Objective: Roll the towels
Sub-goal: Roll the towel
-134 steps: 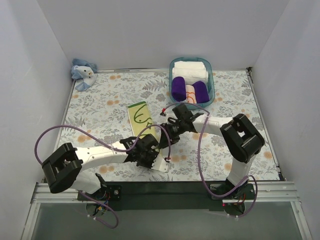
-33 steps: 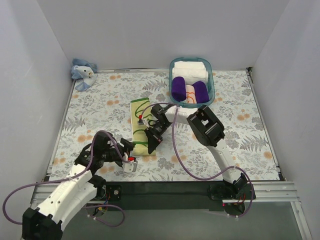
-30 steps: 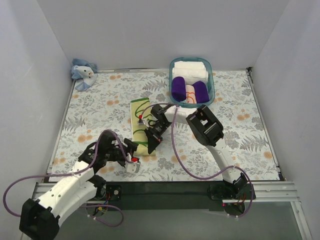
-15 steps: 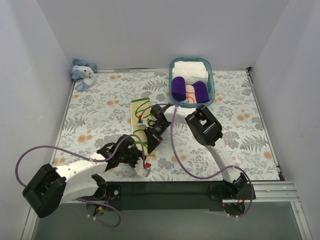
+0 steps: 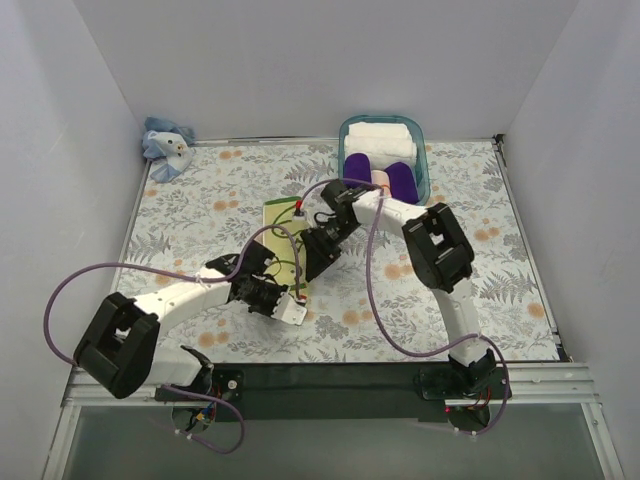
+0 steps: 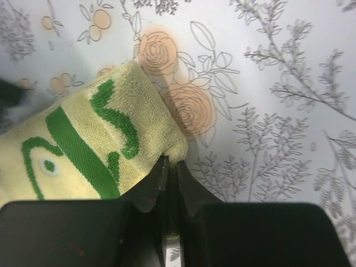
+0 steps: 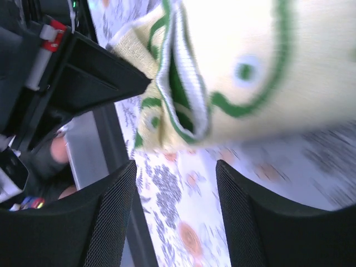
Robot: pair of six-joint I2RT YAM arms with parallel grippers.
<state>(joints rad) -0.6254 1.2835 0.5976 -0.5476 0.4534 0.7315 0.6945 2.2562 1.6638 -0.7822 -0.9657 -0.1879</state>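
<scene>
The pale yellow-green towel with green swirls lies mid-table, its near end folded over into a loose roll. My left gripper is shut on the near corner of that towel; the cloth is pinched between its fingertips. My right gripper is open at the towel's right edge. In the right wrist view the rolled towel hangs just beyond the fingers, which hold nothing. The light blue towel lies crumpled in the far left corner.
A teal basket at the back middle holds white folded towels and purple rolls. White walls close in the floral table on three sides. Purple cables loop from both arms.
My left arm has swung in from the near left and shut on the towel's near corner. My right arm has shifted back and right, and the towel's near end has been folded further.
</scene>
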